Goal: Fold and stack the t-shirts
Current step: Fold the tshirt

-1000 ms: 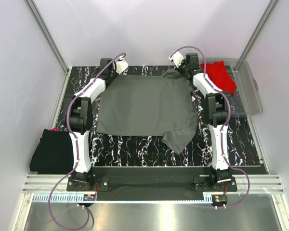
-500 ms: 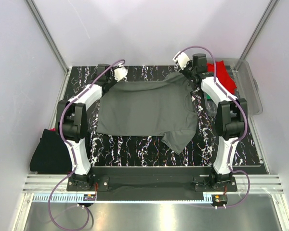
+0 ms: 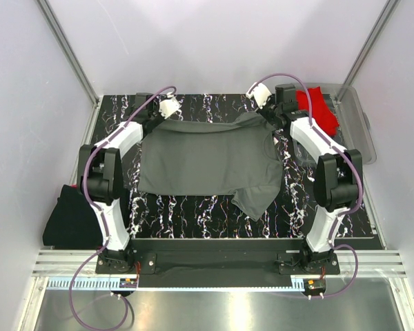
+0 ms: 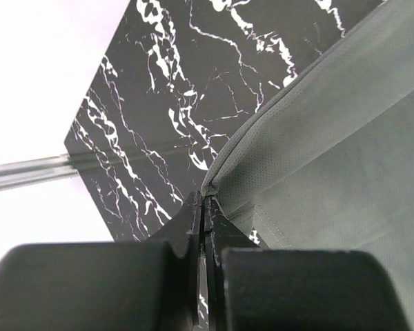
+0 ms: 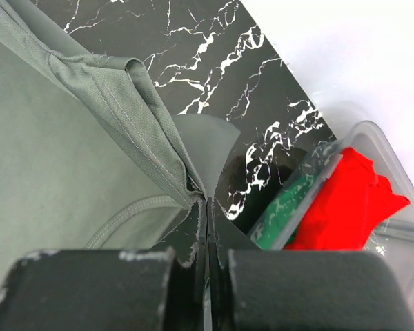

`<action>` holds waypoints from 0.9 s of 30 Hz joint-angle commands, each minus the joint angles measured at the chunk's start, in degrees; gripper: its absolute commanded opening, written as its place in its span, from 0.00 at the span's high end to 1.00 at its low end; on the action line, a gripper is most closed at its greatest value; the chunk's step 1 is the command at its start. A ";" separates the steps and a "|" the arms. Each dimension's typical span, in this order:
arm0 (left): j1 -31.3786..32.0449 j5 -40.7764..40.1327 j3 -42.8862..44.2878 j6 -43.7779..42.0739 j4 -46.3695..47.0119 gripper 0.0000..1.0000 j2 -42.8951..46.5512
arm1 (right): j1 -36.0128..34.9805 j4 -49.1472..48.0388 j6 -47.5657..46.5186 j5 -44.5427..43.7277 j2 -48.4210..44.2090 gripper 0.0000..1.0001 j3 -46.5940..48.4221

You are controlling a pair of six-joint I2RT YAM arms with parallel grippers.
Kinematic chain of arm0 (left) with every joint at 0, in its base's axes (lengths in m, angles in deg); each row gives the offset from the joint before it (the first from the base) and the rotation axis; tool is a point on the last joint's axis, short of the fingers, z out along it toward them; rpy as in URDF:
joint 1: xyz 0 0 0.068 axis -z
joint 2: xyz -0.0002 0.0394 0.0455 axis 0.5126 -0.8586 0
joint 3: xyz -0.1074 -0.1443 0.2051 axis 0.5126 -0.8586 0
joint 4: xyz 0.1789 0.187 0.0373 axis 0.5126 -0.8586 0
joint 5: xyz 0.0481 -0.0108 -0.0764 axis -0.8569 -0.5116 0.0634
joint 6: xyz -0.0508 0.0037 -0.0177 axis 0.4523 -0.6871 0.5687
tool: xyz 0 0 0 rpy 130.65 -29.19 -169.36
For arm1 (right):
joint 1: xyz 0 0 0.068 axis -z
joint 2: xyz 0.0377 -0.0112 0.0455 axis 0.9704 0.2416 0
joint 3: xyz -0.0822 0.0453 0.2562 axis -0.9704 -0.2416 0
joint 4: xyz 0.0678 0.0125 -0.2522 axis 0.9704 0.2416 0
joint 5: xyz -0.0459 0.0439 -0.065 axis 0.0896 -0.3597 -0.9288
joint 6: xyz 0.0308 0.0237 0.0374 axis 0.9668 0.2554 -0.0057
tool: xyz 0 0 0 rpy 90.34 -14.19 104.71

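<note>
Two arms reach forward to the far side of the black marbled table (image 3: 207,103), each bent at the elbow with its wrist turned inward toward the middle. The left gripper (image 4: 205,207) has its fingers pressed together on the far left corner of the dark grey t-shirt (image 3: 207,155), pinching the hem where the cloth folds over. The right gripper (image 5: 207,203) is likewise clamped on the far right corner of the same shirt, where the fabric bunches into a thick, stitched ridge running away from the fingertips. Between the two pinches the far edge of the shirt runs in a fairly straight line. The rest of the shirt lies spread across the middle of the table, mostly smooth, with one sleeve sticking out at the near right and the collar on the right side. A red t-shirt (image 3: 317,107) sits crumpled in the clear plastic tub (image 3: 359,131) at the far right, with a green t-shirt (image 5: 283,207) beside it behind the tub's wall. A black t-shirt (image 3: 72,217) lies at the table's left edge, near the left arm's base.
</note>
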 commanded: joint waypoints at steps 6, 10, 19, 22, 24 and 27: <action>-0.36 4.24 -1.74 -3.93 -0.02 1.00 7.37 | -0.34 2.55 1.12 -0.59 -8.20 1.00 -2.93; -0.36 5.12 -3.58 -4.11 -0.54 1.00 7.90 | -0.69 3.70 1.47 -0.59 -9.52 1.00 -5.21; -0.45 4.33 -7.54 -4.02 -0.63 1.00 7.55 | -1.66 5.02 3.58 -0.15 -10.58 1.00 -11.54; -0.36 4.15 -8.51 -4.54 -0.81 1.00 7.37 | -1.75 5.63 4.37 -0.41 -10.23 1.00 -12.16; -0.45 4.33 -9.12 -4.72 -2.12 1.00 8.25 | -1.75 7.20 5.07 -0.07 -10.58 1.00 -12.25; -0.45 5.91 -9.56 -4.81 -5.54 1.00 10.18 | -1.75 8.00 5.60 -0.06 -11.72 1.00 -12.86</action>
